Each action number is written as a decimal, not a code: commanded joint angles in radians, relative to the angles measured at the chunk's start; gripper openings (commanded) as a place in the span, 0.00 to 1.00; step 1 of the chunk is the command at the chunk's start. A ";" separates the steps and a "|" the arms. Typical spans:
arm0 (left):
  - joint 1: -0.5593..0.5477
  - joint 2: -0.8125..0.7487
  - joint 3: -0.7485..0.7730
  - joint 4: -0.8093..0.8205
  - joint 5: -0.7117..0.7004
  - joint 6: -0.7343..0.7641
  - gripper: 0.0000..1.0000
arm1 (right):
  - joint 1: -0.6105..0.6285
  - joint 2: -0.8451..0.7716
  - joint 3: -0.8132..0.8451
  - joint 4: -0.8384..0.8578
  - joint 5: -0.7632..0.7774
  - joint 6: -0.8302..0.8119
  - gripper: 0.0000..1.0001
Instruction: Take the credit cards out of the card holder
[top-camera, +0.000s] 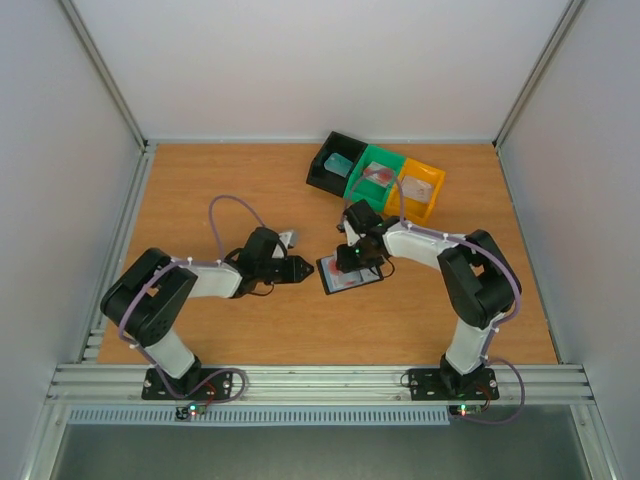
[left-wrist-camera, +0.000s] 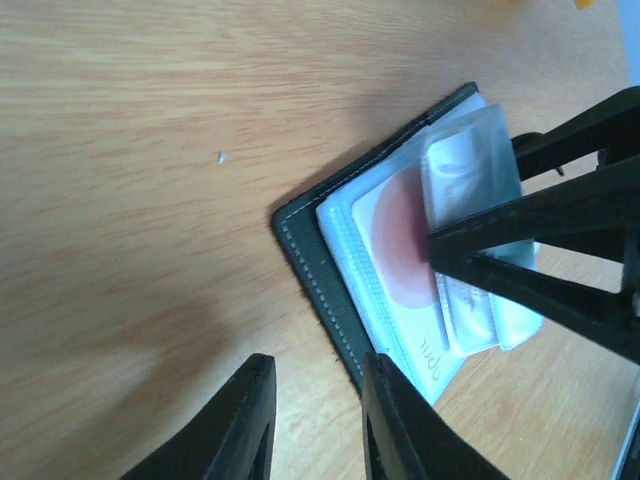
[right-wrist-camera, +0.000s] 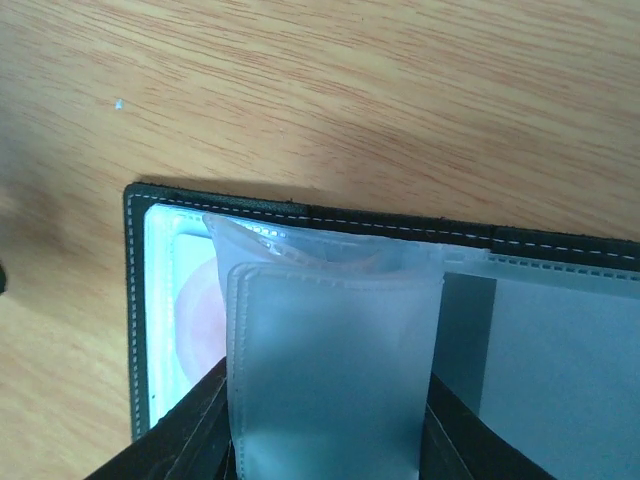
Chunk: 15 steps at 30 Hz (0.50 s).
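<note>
The card holder (top-camera: 350, 272) lies open on the wood, black cover down, with its pale plastic pockets facing up. A whitish credit card with a red disc (left-wrist-camera: 395, 235) shows inside a flat pocket. My right gripper (right-wrist-camera: 325, 420) is shut on frosted pocket leaves (right-wrist-camera: 330, 360), which it holds raised off the holder. I cannot tell whether a card is inside them. My left gripper (left-wrist-camera: 318, 362) sits just left of the holder's black edge (left-wrist-camera: 310, 270). It is open a little, with only bare wood between its fingers.
Three bins stand at the back: black (top-camera: 322, 170), green (top-camera: 362, 165), orange (top-camera: 434, 190). A teal card (top-camera: 340, 163) lies in the black one, a reddish card (top-camera: 380, 175) in the green one and a pale card (top-camera: 418, 187) in the orange one. Grey walls enclose the table.
</note>
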<state>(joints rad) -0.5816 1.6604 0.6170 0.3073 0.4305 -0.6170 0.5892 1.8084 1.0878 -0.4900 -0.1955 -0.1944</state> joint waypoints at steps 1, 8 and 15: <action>-0.007 -0.030 -0.037 0.085 -0.050 0.020 0.29 | -0.035 -0.024 -0.041 0.031 -0.185 0.038 0.19; -0.008 -0.006 -0.037 0.101 -0.049 0.020 0.55 | -0.121 -0.065 -0.111 0.155 -0.361 0.101 0.15; -0.009 -0.011 -0.046 0.101 -0.070 0.013 0.65 | -0.174 -0.110 -0.146 0.214 -0.528 0.099 0.15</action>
<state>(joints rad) -0.5850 1.6489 0.5846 0.3420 0.3851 -0.6147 0.4297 1.7493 0.9485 -0.3374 -0.5770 -0.1123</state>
